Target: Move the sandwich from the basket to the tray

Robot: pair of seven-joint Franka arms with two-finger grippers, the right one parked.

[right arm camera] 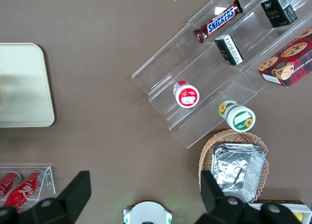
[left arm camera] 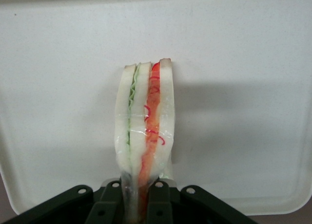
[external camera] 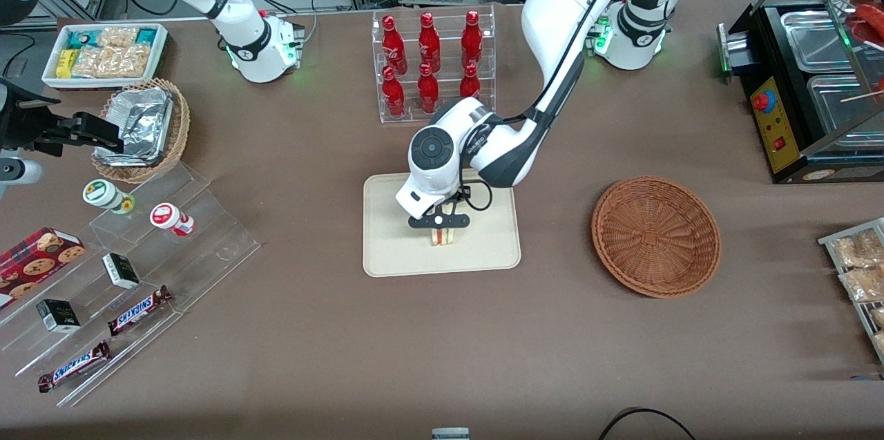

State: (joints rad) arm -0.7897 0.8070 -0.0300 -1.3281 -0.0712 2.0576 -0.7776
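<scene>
Gripper: the gripper [external camera: 440, 224] is over the middle of the tray, its fingers [left arm camera: 158, 204] pinching the sandwich by one narrow end.
Sandwich: the sandwich [left arm camera: 145, 131] stands on edge between the fingers, clear-wrapped, with a green layer and a red layer between pale bread slices; in the front view it [external camera: 445, 236] shows just below the gripper, over the tray's surface. Whether its lower edge touches the tray cannot be told.
Tray: the cream tray [external camera: 390, 253] lies flat on the brown table [external camera: 311, 329], about mid-table, nearer the front camera than the rack of red bottles [external camera: 431, 63].
Basket: the reddish-brown wicker basket [external camera: 656, 236] sits beside the tray toward the working arm's end of the table, well apart from it, with nothing in it.
Other things: toward the parked arm's end there is a clear stepped stand [external camera: 145, 274] with chocolate bars [external camera: 138, 309], small boxes and two round tubs; farther from the camera than the stand sits a lighter basket with foil [external camera: 141, 129], and past that a white bin of snack packets [external camera: 103, 53].
</scene>
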